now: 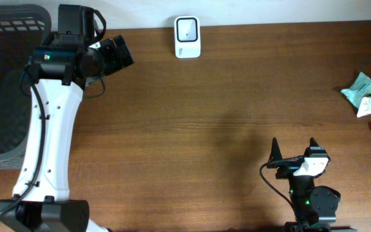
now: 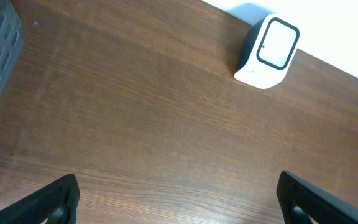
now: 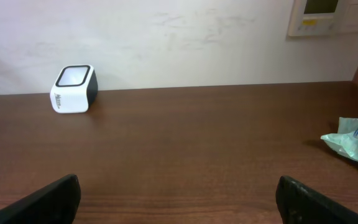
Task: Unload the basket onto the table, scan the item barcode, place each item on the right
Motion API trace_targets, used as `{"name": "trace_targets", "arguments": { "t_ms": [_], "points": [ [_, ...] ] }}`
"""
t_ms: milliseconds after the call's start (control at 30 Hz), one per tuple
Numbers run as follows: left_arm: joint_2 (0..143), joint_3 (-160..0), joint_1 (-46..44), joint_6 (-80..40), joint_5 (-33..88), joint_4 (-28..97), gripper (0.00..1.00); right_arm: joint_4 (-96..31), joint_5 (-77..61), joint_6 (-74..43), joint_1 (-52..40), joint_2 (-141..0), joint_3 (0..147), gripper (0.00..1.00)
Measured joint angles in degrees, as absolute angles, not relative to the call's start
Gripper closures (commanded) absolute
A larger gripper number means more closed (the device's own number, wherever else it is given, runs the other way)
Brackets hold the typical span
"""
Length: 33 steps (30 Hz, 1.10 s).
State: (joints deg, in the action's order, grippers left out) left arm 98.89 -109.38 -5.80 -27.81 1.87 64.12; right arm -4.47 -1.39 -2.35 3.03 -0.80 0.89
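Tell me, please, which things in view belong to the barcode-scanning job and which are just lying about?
For the job:
- white barcode scanner, at the far edge
- snack packets, far right, probably the items to scan

Just lying about:
- grey basket, far left (possibly a drop-off bin; I cannot tell)
- wall panel

Overhead looks straight down; all three views share the white scanner.

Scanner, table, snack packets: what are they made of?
Scanner: smooth white moulded plastic, dark back, glassy-looking window.
Table: brown wood grain with a satin sheen; veneer or laminate, can't tell which.
Snack packets: likely thin plastic film, crinkled, creased and printed.
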Motion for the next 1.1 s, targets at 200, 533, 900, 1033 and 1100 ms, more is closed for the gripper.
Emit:
{"name": "trace_targets", "arguments": {
  "t_ms": [200,533,900,1033,1100],
  "points": [
    [98.89,-109.38,-5.8,-27.81,1.87,66.5,0.01,-4.47,-1.39,-2.35,3.03,-0.8,0.89,0.01],
    [84.14,-93.62,-8.29,-5.23,1.23,58.39,0.01,-4.45,-1.37,-2.35,3.03,-0.73,0.84,0.01],
    [32.71,-46.13,-8.23,1.08,1.04,39.86,0.01,-4.38,-1.34,-2.33,3.07,-0.54,0.84,0.01],
    [21.32,-31.4,-8.23,1.15,0.97,29.91,0.01,-4.43,-1.37,-2.33,3.07,-0.54,0.84,0.01],
    [16.27,-25.43,-8.23,1.58,0.75,24.21,0.01,-4.38,-1.37,-2.35,3.07,-0.54,0.84,0.01]
  ]
}}
